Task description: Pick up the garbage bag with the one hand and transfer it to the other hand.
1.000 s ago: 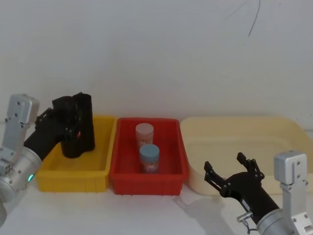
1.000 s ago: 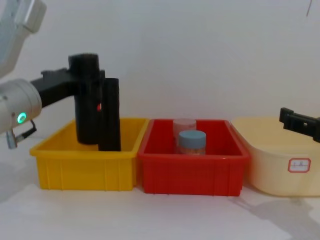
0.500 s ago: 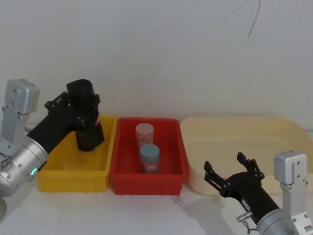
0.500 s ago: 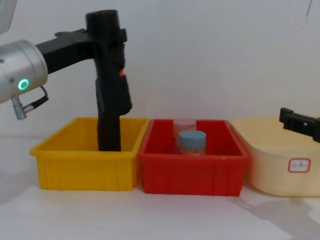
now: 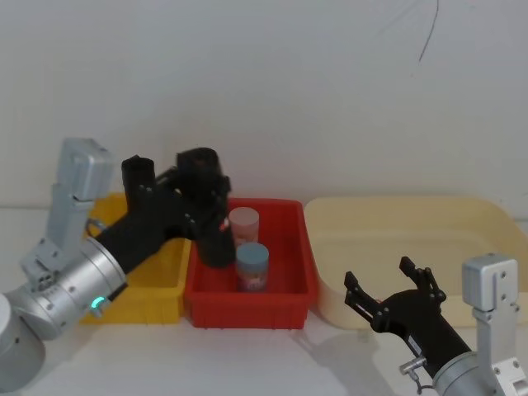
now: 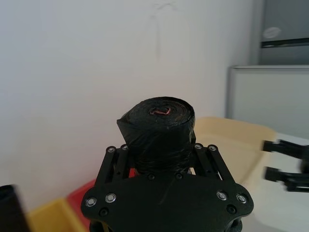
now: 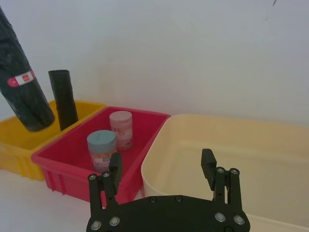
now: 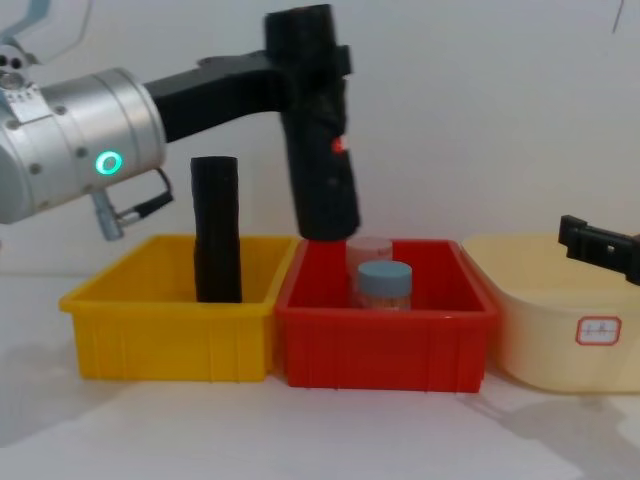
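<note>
The garbage bag [image 8: 325, 180], a tall black crinkled roll with a small red mark, hangs tilted in the air over the left end of the red bin [image 8: 385, 345]. My left gripper [image 8: 310, 75], on its silver wrist with a green ring, is shut on the roll's upper part. The left wrist view looks down on the roll's top [image 6: 159, 128] between the two fingers [image 6: 116, 157]. From the head view the bag [image 5: 216, 243] sits just left of the jars. My right gripper [image 5: 388, 290] stands open and empty, low in front of the cream tub [image 5: 462, 239].
A second, smoother black roll [image 8: 217, 230] stands upright in the yellow bin [image 8: 170, 340]. A pink jar [image 5: 243, 224] and a blue-lidded jar [image 5: 252, 266] stand in the red bin. The cream tub [image 8: 560, 340] is at the right. A white wall is close behind.
My left gripper has lifted the garbage bag out of the yellow bin and carried it right, to above the red bin. The right gripper has not moved.
</note>
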